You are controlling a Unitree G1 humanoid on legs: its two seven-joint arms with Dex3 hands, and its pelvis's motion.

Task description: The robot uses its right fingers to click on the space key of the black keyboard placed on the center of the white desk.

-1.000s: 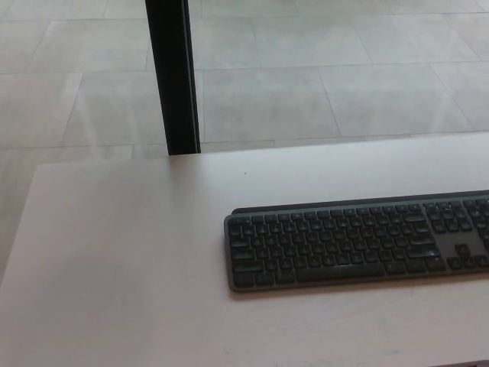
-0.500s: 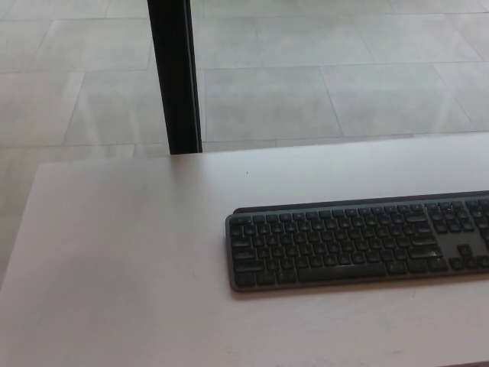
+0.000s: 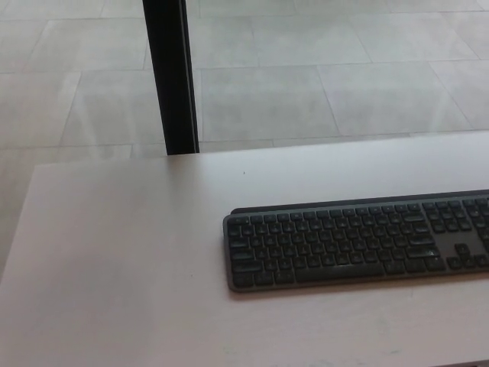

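At upper left one black post point(image 3: 170, 76) stands upright on the grey tiled floor point(image 3: 321, 92) behind the white desk point(image 3: 114, 260). One black keyboard point(image 3: 355, 241) lies flat at lower right of the frame, running off the right edge, its space key point(image 3: 341, 271) in the bottom row. Neither hand shows, so their state cannot be told.

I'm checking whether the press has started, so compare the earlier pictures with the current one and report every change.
Nothing has visibly changed. The black keyboard lies in the same place on the white desk, the dark post stands behind it, and neither hand is in view. Only the camera has shifted very slightly.
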